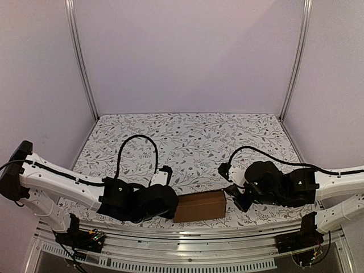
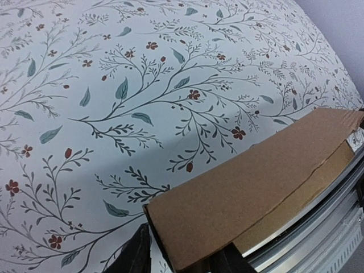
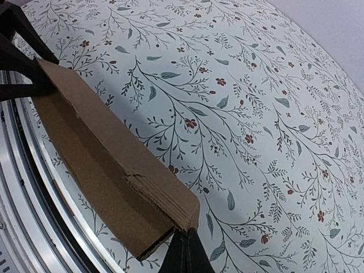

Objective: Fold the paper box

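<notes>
Looking approx done: box is a closed oblong at worktop 6 o'clock edge. Left end effector clamps one end, right end effector pinched narrow on other; end flaps prob. left to tuck.

One paper box, plain brown, oblong: lodged between the grippers, one end meeting the left gripper, the other at the right gripper. Floral table cover beneath both; a black cable loops beyond the left gripper

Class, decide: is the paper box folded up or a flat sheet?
Folded: the paper box shows a top and side wall, an oblong block.
</notes>
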`<action>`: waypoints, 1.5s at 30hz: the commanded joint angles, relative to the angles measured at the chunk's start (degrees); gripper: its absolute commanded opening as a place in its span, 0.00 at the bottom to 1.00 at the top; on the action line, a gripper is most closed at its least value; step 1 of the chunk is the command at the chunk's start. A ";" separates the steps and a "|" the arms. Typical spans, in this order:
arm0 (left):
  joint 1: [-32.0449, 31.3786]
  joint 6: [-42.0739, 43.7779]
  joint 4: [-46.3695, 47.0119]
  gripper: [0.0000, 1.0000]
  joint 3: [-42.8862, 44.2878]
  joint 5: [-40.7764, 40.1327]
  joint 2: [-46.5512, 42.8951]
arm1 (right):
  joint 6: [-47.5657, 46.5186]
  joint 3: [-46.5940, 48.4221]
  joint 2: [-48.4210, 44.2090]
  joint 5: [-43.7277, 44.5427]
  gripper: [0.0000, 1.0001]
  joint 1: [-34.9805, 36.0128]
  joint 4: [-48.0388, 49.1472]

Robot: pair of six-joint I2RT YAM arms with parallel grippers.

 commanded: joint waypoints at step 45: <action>0.14 -6.17 -13.85 0.00 5.96 -6.21 6.96 | 7.37 -2.16 -12.25 -7.43 0.48 1.81 -3.95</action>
